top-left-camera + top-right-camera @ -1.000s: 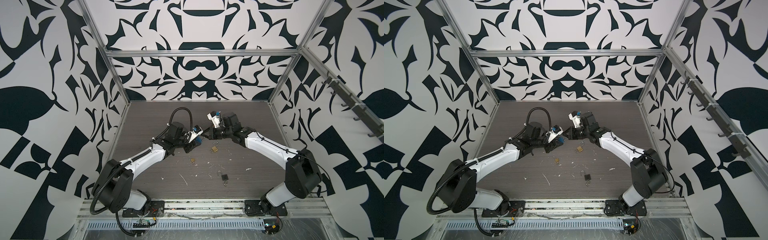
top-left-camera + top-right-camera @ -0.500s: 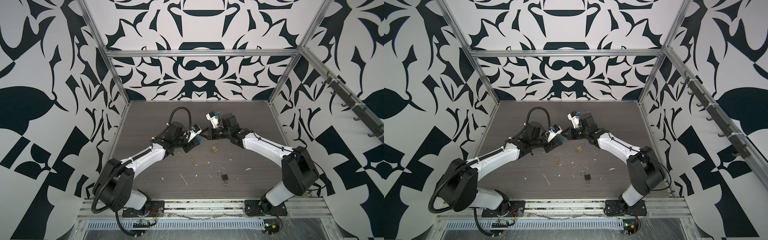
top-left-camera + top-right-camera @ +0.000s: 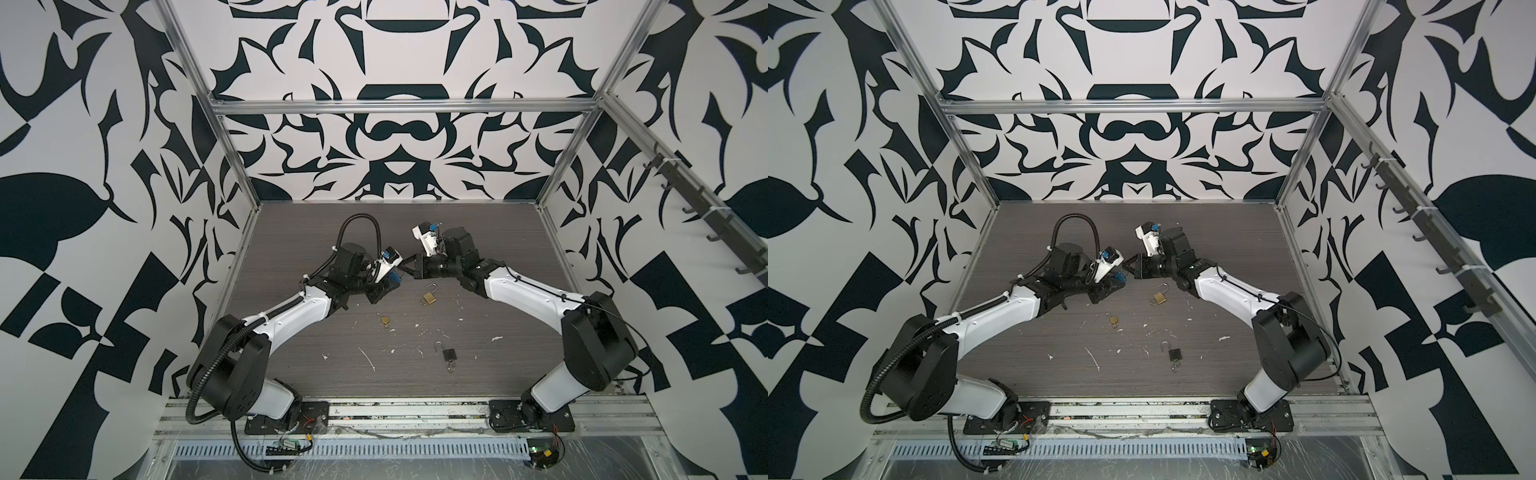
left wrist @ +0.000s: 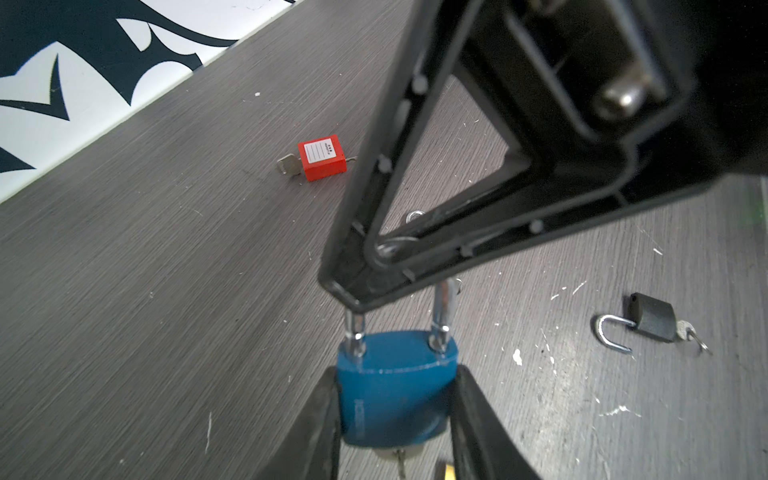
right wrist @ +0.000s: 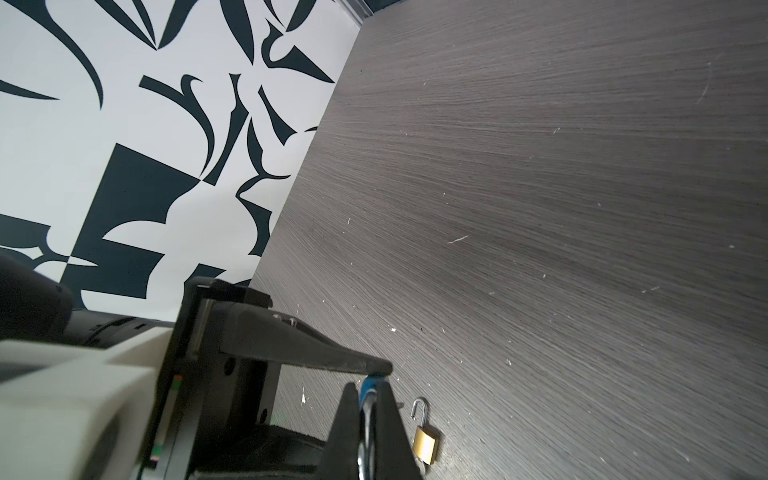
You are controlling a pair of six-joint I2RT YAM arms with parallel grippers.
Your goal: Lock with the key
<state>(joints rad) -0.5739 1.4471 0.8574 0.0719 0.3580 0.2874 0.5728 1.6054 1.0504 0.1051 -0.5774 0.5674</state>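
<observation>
Above the middle of the worktop [image 3: 498,374], the blue padlock [image 4: 395,399] is up in the air, its body pinched between the fingers of the left hand [image 4: 397,376], with the key [image 4: 400,459] poking from its keyhole end. The right hand [image 4: 355,291] is clamped tight on the shackle [image 4: 442,307]. Both arms stretch in low, elbows out, hands meeting nose to nose. An open brass padlock [image 3: 429,296] lies nearby.

White links [image 3: 299,309] meet black joints [image 3: 596,349], with a black triangular right pincer [image 4: 353,297].

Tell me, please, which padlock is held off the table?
The blue padlock, clamped in the left gripper; the red padlock, the black padlock and both brass padlocks lie on the table.
</observation>
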